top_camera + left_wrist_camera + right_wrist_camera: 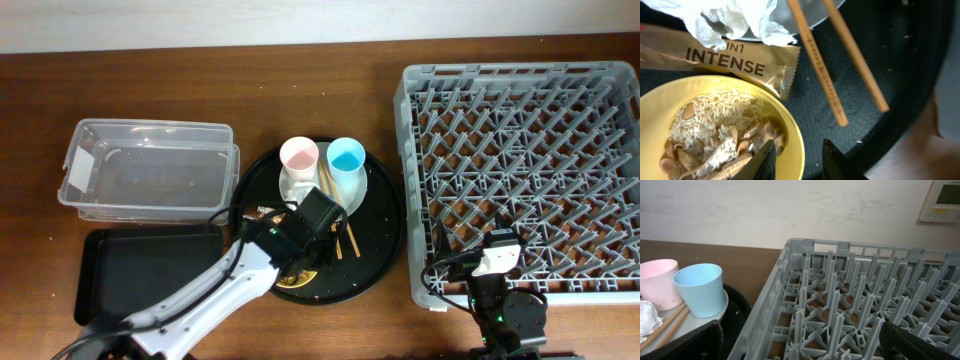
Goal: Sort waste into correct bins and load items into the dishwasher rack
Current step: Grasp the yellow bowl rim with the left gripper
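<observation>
A small yellow bowl (792, 127) holding brownish food scraps with rice (715, 130) sits on the round black tray (385, 235). My left gripper (797, 160) is open and straddles the bowl's rim, one finger inside and one outside; overhead it shows at the tray's front (308, 262). Behind the bowl lie the brown candy wrapper (740, 62), the white napkin (735, 20) and the wooden chopsticks (840, 65). The pink cup (299, 155) and blue cup (346, 155) stand on the pale plate (357, 195). My right gripper (800, 335) is open and empty above the grey rack's (520, 170) front left corner.
The clear plastic box (150, 170) stands at the left, with the shallow black tray (150, 265) in front of it. My left arm crosses that tray. The rack fills the right side of the table. A wall runs along the back.
</observation>
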